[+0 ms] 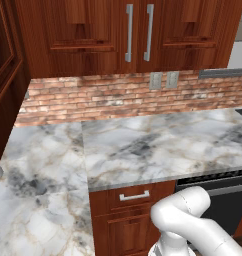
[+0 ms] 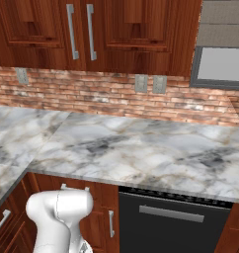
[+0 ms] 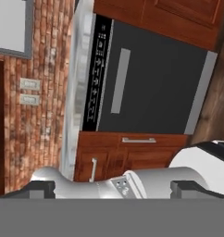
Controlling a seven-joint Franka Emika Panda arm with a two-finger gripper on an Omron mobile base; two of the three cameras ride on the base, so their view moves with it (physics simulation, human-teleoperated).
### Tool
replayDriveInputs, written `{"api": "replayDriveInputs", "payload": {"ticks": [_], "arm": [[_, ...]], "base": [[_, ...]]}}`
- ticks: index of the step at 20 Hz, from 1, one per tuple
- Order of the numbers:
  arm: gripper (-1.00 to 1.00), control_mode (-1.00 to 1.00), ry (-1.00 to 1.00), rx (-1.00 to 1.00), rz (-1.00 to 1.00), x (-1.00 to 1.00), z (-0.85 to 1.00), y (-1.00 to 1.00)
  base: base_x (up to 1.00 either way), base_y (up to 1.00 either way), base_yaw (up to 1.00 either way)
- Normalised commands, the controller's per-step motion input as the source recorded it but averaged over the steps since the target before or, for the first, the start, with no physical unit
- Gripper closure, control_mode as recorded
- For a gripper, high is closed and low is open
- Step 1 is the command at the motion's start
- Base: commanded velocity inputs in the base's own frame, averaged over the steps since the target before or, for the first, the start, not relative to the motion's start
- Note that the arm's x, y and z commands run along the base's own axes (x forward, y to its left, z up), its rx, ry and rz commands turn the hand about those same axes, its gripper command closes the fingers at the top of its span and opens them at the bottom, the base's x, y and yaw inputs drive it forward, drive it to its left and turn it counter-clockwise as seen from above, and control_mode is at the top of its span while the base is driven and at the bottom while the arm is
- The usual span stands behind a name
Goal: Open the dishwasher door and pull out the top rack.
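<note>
We see the flat black dishwasher door (image 2: 171,225) standing shut under the grey-veined white marble countertop (image 2: 141,148), flush with the cabinet fronts beside it. Its long grey horizontal bar handle (image 2: 171,213) runs across the upper part of the panel, and a dark control panel (image 2: 176,196) sits along its top edge just beneath the counter lip. In the left base view the same door shows at the lower right, partly behind our white arm (image 1: 193,220). Just to the door's left is a reddish-brown wooden drawer front with a small silver handle (image 1: 134,196). In the hand view the scene is rolled on its side, so the door appears as a tall dark panel with the handle bar upright; our gripper (image 3: 114,190) sits at the bottom of that view, well apart from the door, and its two dark fingertips (image 3: 37,189) stand spread wide with nothing between them. Behind the counter runs a red brick backsplash (image 2: 116,96) with grey wall outlets (image 2: 150,84), and above it hang reddish-brown upper cabinets with long silver handles (image 2: 79,32)
</note>
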Motion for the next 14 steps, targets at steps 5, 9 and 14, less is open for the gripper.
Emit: {"api": "replayDriveInputs", "payload": {"ticks": [5, 9, 14], "arm": [[-1.00, -1.00, -0.03, 0.00, 0.00, 0.09, -0.06, -0.02], [-1.00, -1.00, -0.01, 0.00, 0.00, 0.11, -0.06, -0.05], [-1.00, -1.00, 0.00, 0.00, 0.00, 0.14, -0.07, -0.04]], "base": [[0.00, 0.00, 0.00], [0.00, 0.00, 0.00], [0.00, 0.00, 0.00]]}}
